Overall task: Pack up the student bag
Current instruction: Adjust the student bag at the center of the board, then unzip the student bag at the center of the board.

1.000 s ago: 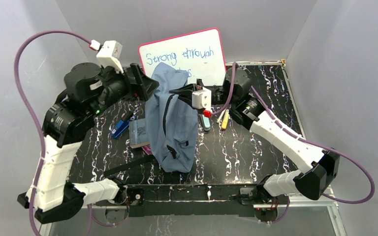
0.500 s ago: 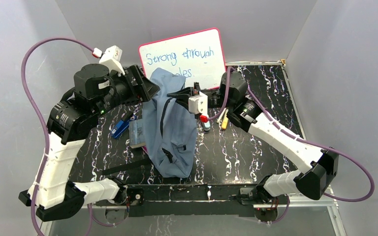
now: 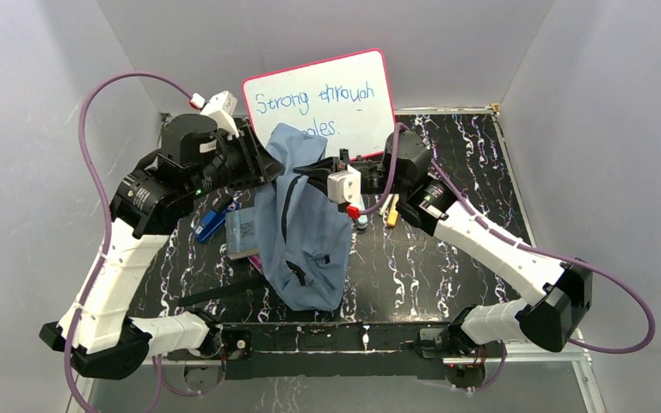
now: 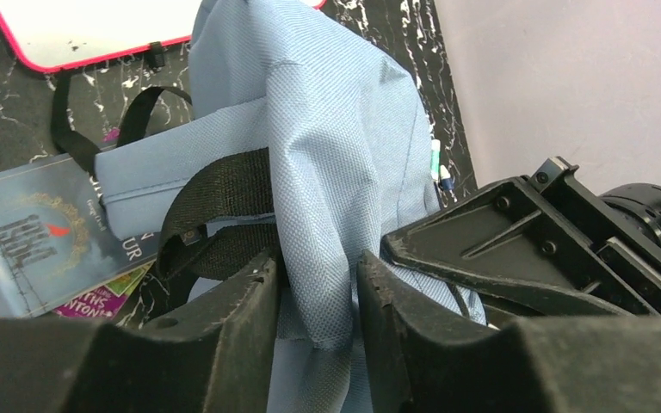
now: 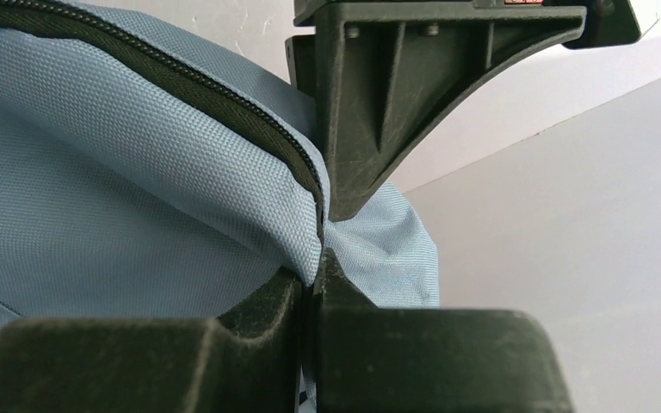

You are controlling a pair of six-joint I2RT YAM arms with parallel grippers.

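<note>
The student bag (image 3: 301, 237) is a floppy grey-blue backpack, its top held up off the black marbled table (image 3: 447, 258) and its bottom resting near the front edge. My left gripper (image 3: 268, 162) is at the bag's upper left. In the left wrist view its jaws (image 4: 318, 268) pinch a fold of the blue fabric (image 4: 327, 172) beside a black strap (image 4: 215, 202). My right gripper (image 3: 311, 170) is shut on the bag's top edge right by the dark zipper (image 5: 224, 95), pinching the hem (image 5: 317, 262).
A pink-framed whiteboard (image 3: 320, 93) leans on the back wall. A dark book (image 3: 241, 232) and a blue item (image 3: 211, 225) lie left of the bag, part under it. Pens (image 3: 391, 212) lie to its right. A black strap (image 3: 224, 291) trails toward the front edge.
My left arm has swung right to the bag's top and its jaws have closed from wide apart onto a fold of fabric. The right gripper has kept its grip and edged down.
</note>
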